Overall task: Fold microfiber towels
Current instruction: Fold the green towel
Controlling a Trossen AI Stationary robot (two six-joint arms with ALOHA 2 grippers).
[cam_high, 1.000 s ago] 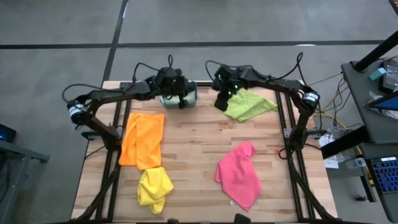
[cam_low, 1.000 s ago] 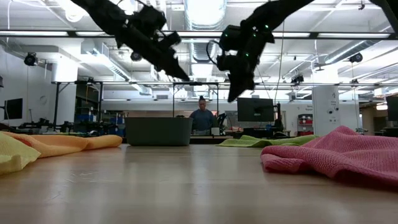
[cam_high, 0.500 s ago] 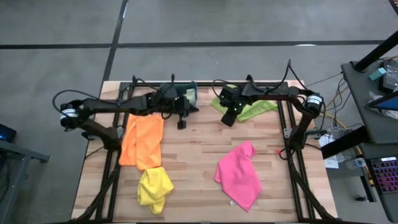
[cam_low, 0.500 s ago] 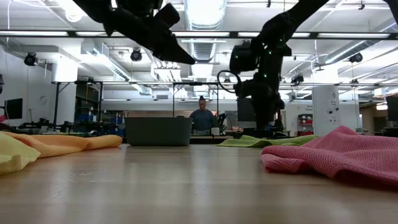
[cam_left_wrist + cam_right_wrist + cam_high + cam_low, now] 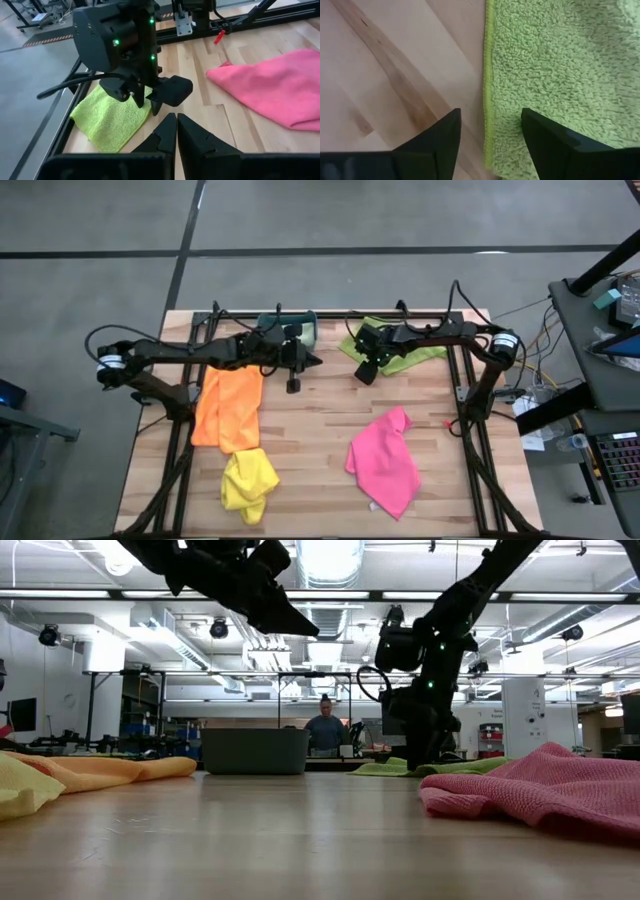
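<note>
We list four cloths on the wooden table [image 5: 310,430]:
- lime green towel [image 5: 405,352], upper right; right gripper [image 5: 366,370] at its edge, fingers spread wide astride the hem, gripping nothing
- orange towel [image 5: 230,405], left
- yellow towel [image 5: 248,480], lower left
- pink towel [image 5: 385,462], lower right
- left gripper [image 5: 294,376], upper centre, fingers pressed together, empty, beside the teal bin [image 5: 290,327]

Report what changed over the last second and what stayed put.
The right pincer dropped to the lime green towel edge and opened, straddling its hem. The left pincer, shut, shifted slightly toward the table's middle. The orange, yellow and pink towels stayed.
</note>
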